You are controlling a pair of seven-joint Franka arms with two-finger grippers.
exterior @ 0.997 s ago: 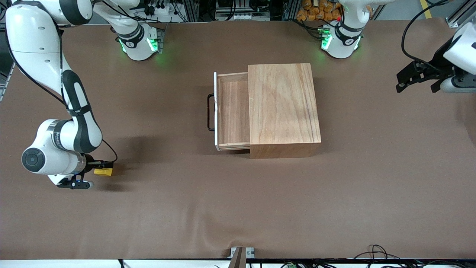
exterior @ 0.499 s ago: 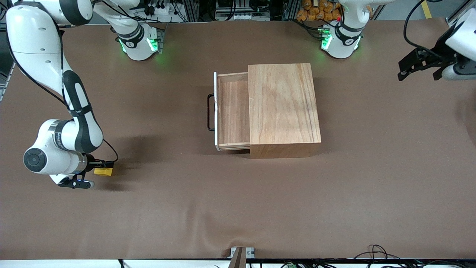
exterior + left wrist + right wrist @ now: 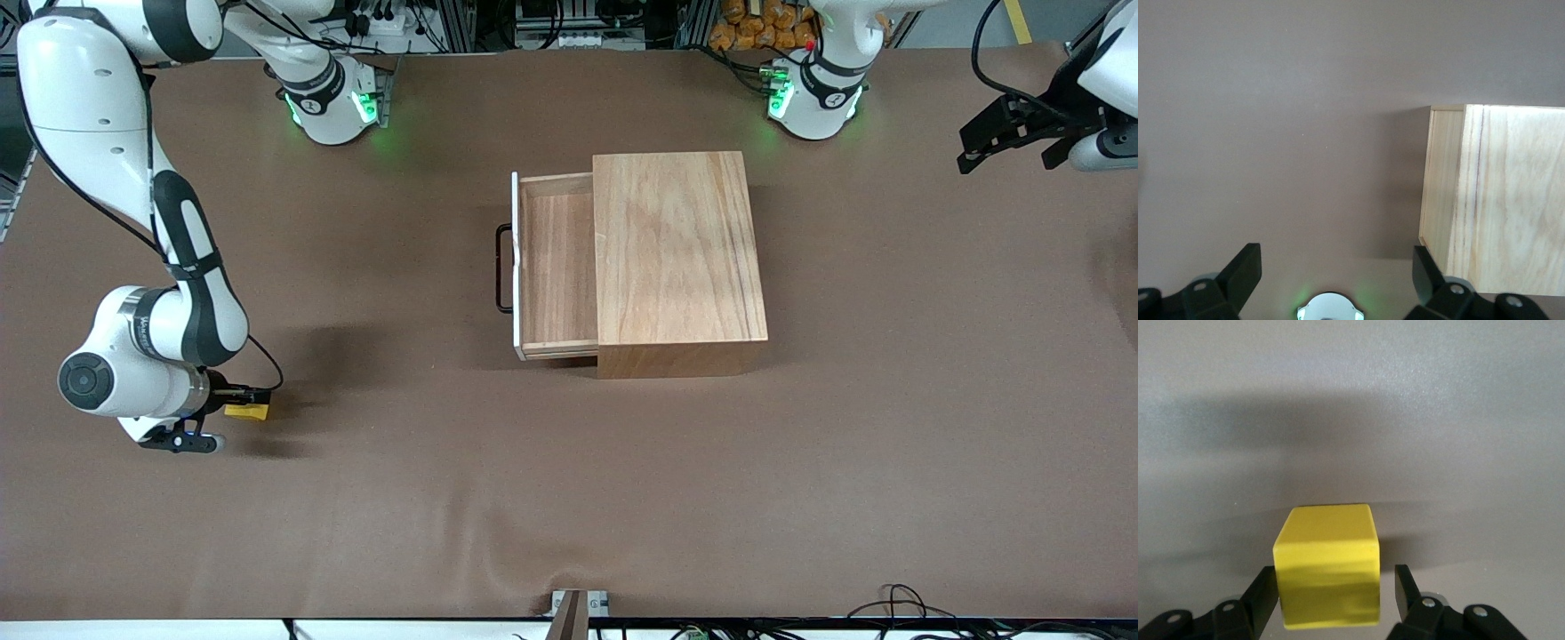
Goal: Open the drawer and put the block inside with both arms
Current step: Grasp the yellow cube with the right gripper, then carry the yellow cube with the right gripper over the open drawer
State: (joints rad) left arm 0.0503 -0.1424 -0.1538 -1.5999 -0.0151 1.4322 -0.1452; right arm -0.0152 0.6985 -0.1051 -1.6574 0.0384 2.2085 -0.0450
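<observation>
The yellow block (image 3: 247, 412) (image 3: 1328, 567) rests on the table toward the right arm's end, nearer to the front camera than the wooden box (image 3: 676, 249). My right gripper (image 3: 250, 403) (image 3: 1337, 600) is low over it, still open around the block, with a finger on each side. The drawer (image 3: 556, 267) stands pulled out of the box toward the right arm's end and its tray is empty. Its black handle (image 3: 503, 268) is free. My left gripper (image 3: 1009, 158) (image 3: 1335, 270) hangs open in the air over the left arm's end of the table and holds nothing.
Brown cloth covers the table (image 3: 569, 498). Both green-lit bases (image 3: 333, 107) (image 3: 813, 98) stand at the edge farthest from the front camera. The left wrist view shows one corner of the wooden box (image 3: 1498, 200). Cables lie along the edge nearest the front camera (image 3: 898, 604).
The left gripper has drawn back from the box toward the table edge where the bases stand. The right arm has shifted only slightly and the block lies in the same spot.
</observation>
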